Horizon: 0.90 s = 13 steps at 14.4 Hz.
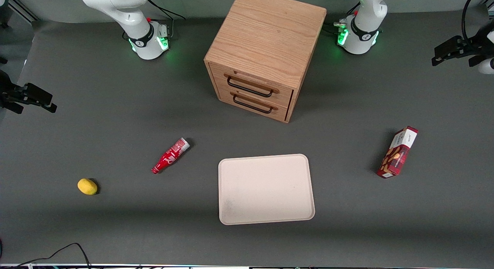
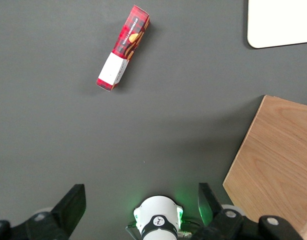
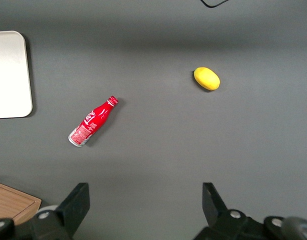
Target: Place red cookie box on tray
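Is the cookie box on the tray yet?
No. The red cookie box lies on the dark table, apart from the empty tray, toward the working arm's end. The left gripper hovers high, jaws open, holding nothing.

Dark-red cookie box [image 1: 398,152] — white end, seemingly brown cookies; cream tray [image 1: 265,189].

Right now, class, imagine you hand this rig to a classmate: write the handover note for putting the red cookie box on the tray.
Gripper: jaws open, holding nothing, high above the table at the working arm's end.
Red cookie box: lying on the table toward the working arm's end, apart from the tray, untouched.
Tray: flat on the table, nearer the front camera than the wooden drawer cabinet, nothing on it.
Done: nothing yet.
Left: descend to the box, grasp it, carry it over and set it on the tray.
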Each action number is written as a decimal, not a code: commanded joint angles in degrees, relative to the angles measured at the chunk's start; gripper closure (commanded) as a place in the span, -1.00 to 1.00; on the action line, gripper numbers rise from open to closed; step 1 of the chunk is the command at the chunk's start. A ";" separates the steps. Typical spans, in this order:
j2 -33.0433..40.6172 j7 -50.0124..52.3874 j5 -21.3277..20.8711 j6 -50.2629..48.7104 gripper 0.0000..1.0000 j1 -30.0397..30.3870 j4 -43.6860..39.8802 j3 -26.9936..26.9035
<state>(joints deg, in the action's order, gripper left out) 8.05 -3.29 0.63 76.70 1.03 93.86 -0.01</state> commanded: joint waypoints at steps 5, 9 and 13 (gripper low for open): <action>-3.30 -2.75 -0.46 -1.12 -1.00 -0.15 -6.75 -2.35; -9.08 -21.71 -0.20 -0.15 -1.00 0.02 -7.55 -6.39; -17.00 -33.26 -0.02 9.22 -1.00 0.47 -4.14 -7.37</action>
<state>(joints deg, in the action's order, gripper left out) -5.14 -31.47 0.65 81.88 1.44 89.06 -7.00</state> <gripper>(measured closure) 0.000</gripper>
